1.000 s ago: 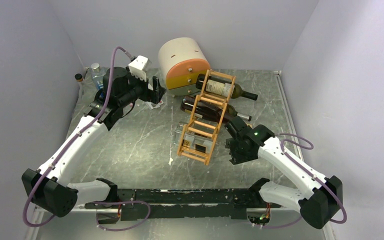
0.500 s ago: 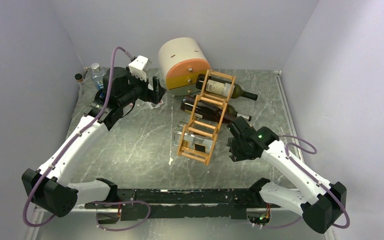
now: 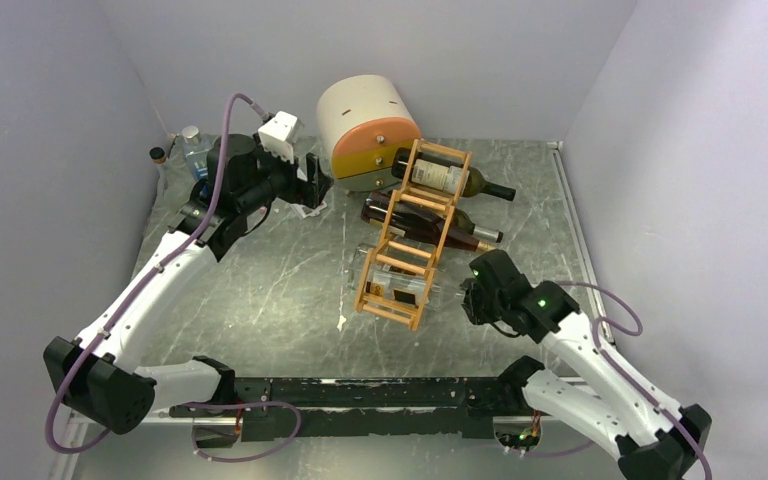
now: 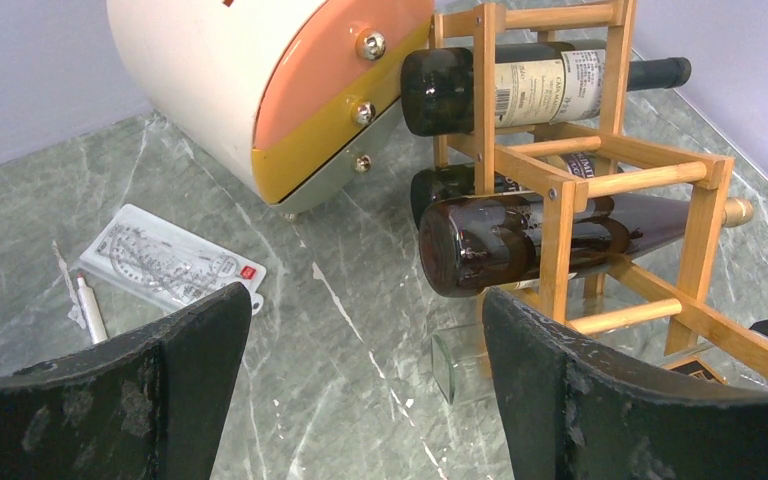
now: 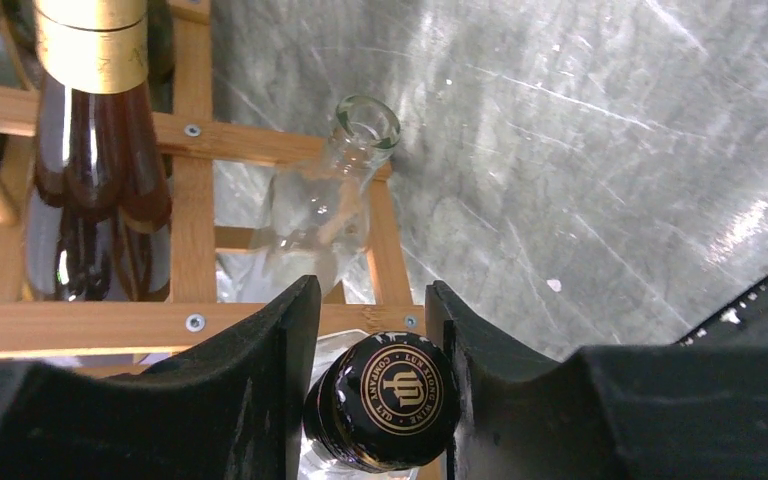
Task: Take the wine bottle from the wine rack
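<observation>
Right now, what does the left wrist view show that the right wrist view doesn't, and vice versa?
Left wrist only: the cream-and-orange drawer box, a white card, and the open left fingers. Right wrist only: the black-capped wine bottle gripped between the right fingers. Both: the wine rack and the brown gold-foiled bottle.

Green marble table (image 3: 260,290), wine rack (image 3: 403,265), drawer box (image 3: 365,130), card (image 4: 170,262)

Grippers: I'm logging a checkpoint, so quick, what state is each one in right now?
Left gripper: jaws open, holding nothing.
Right gripper: jaws closed on the wine bottle at its capped top.
</observation>
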Action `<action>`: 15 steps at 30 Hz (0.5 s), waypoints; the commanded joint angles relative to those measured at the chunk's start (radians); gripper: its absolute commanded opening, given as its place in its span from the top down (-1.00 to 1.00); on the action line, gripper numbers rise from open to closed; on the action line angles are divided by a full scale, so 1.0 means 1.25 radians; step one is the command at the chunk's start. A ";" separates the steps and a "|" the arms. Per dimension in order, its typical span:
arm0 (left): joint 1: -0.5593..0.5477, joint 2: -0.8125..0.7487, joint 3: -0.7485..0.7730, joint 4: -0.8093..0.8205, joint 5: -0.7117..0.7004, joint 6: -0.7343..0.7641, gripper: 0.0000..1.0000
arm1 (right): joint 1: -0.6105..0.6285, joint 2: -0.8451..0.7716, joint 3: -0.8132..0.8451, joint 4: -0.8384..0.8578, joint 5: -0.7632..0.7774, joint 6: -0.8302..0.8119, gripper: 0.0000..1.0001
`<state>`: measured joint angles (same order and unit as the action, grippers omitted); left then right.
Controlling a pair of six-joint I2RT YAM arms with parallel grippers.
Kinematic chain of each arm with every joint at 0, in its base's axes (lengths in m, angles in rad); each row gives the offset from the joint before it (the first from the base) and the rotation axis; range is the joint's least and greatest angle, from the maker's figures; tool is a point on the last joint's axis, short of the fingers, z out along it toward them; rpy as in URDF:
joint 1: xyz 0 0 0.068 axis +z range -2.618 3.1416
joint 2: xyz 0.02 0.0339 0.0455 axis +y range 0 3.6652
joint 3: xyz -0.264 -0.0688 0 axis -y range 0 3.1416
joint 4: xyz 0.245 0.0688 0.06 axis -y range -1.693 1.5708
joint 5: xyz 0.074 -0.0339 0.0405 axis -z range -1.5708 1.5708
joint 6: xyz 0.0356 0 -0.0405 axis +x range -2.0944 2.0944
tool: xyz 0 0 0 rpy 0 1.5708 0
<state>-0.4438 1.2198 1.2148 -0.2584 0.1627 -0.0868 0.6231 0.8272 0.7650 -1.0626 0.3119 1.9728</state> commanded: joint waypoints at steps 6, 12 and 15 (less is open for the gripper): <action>-0.013 0.016 0.024 0.010 0.011 -0.001 -0.78 | 0.005 -0.211 -0.105 0.096 0.099 -0.029 1.00; -0.016 0.022 0.021 0.012 0.005 0.001 -0.79 | 0.005 -0.298 -0.115 0.053 0.147 -0.015 1.00; -0.018 0.027 0.020 0.012 0.002 0.002 -0.79 | 0.005 -0.324 -0.098 0.045 0.186 -0.067 1.00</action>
<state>-0.4553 1.2457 1.2148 -0.2588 0.1623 -0.0864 0.6239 0.4698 0.6106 -1.0142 0.4248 1.9553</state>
